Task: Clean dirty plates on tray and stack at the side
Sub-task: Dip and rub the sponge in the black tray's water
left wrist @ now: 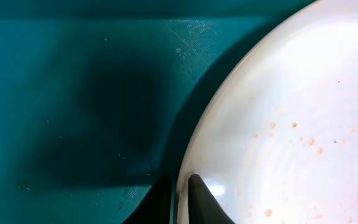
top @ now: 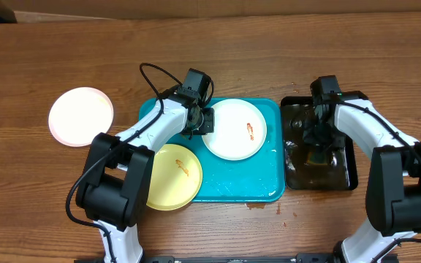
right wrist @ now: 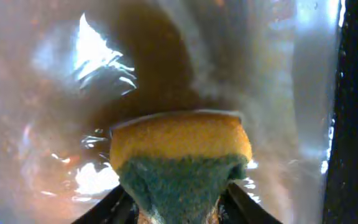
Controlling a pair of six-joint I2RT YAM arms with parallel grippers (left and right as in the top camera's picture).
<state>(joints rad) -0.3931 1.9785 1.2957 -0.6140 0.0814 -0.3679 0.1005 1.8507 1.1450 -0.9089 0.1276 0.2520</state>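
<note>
Wooden table (top: 269, 44): brown grain fills your overhead view. It is bare except for the two trays, one plate and a few brown drips (top: 258, 206) just off the turquoise tray's near edge. Almost nothing of the room shows beyond it.
Turquoise tray (top: 240, 186): sits mid-table with two plates on it, so by my reading most of the job is ahead of you.
Black tray (top: 349, 179): just right of the turquoise one, holding murky brownish water.
White plate (top: 229, 135): lies on the turquoise tray's upper right part, with an orange smear near its middle and small specks across it in the left wrist view. Count it as dirty.
Yellow plate (top: 170, 179): at the tray's lower left, overhanging the rim toward the left arm and carrying its own orange streak. Also uncleaned.
Pale plate (top: 80, 115): alone on the table, well left of the tray, with no smear visible. I judge it the one finished and the start of your side stack.
Sponge (right wrist: 179, 155): yellow with a green scouring face, down in the black tray's water.
Right gripper (right wrist: 179, 208): fingers pressed against the sponge's two sides, holding it.
Left gripper (left wrist: 180, 193): fingertips nearly together, pinching the white plate's left rim, one tip either side.
</note>
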